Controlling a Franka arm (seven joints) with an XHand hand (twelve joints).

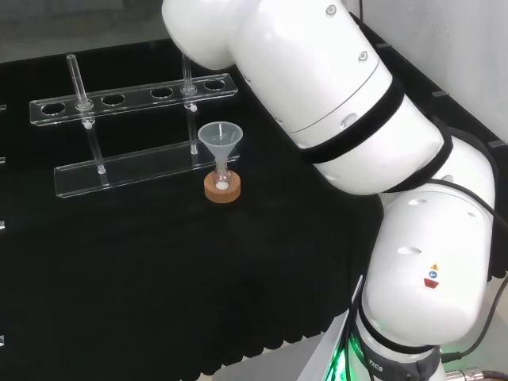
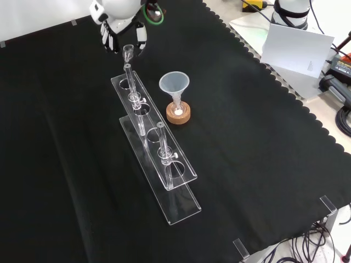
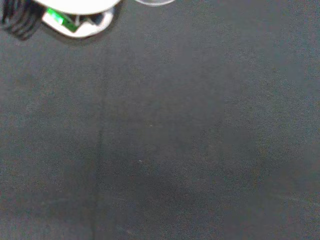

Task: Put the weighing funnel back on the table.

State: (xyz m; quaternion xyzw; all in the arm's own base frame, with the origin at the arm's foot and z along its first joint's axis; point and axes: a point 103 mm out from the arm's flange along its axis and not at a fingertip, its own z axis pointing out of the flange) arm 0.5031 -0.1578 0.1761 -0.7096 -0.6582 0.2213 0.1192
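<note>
Standing mid-frame in the head view is the funnel [image 1: 219, 141]. Front view: the hand [image 2: 119, 24] is seen upper left; its grip cannot be told. Wrist view: a clear rim, perhaps the weighing funnel [image 3: 150, 1], is seen beside it, bare desk [image 3: 175, 140] beneath.

Black scalloped cloth [image 2: 263, 164]; cables [image 2: 343, 118] beyond.

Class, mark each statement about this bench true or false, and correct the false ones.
1. The funnel stands mouth up in a small flask on a cork ring. True.
2. The clear rack holds no tubes. False: two tubes stand in it.
3. In the front view, the funnel stands left of the rack. False: it stands to the rack's right.
4. In the front view, the hand is near the rack's far end. True.
</note>
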